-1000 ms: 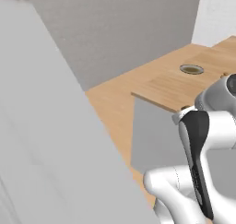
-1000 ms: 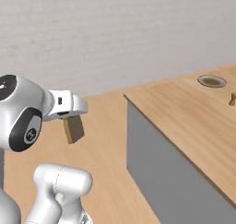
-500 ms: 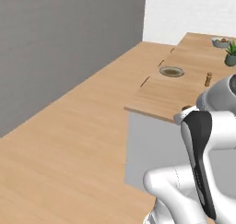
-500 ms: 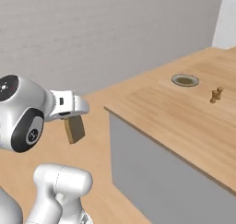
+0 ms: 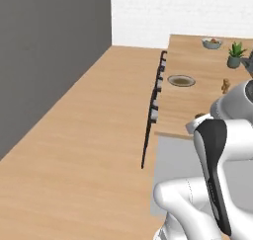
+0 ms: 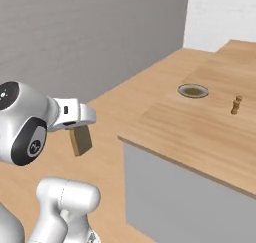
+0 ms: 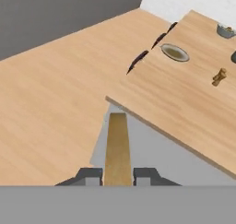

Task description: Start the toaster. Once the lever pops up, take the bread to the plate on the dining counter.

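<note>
In the right base view the gripper (image 6: 79,132) hangs at the left, out over the wood floor (image 6: 135,94) and short of the dining counter (image 6: 200,132), with the bread (image 6: 80,140) clamped between its fingers: a small tan-brown slice, flat-sided and slightly tilted, its upper edge tucked under the white hand. The hand view shows the same slice edge-on as a long golden strip (image 7: 117,148) rising between the two dark fingertips (image 7: 90,173), which press against it on either side (the lower end of the slice is hidden behind the hand's grey body). To the right lies the counter's pale wood top, its grey side wall facing the robot, and well apart from the bread sits the plate (image 6: 193,90), round and cream with a darker middle. Right of the plate stands a small brown object (image 6: 236,105), too small to make out. In the left base view, stools (image 5: 154,110) show as thin dark shapes along the counter's edge, and a bowl (image 5: 211,43) and potted plant (image 5: 234,55) sit far back.
</note>
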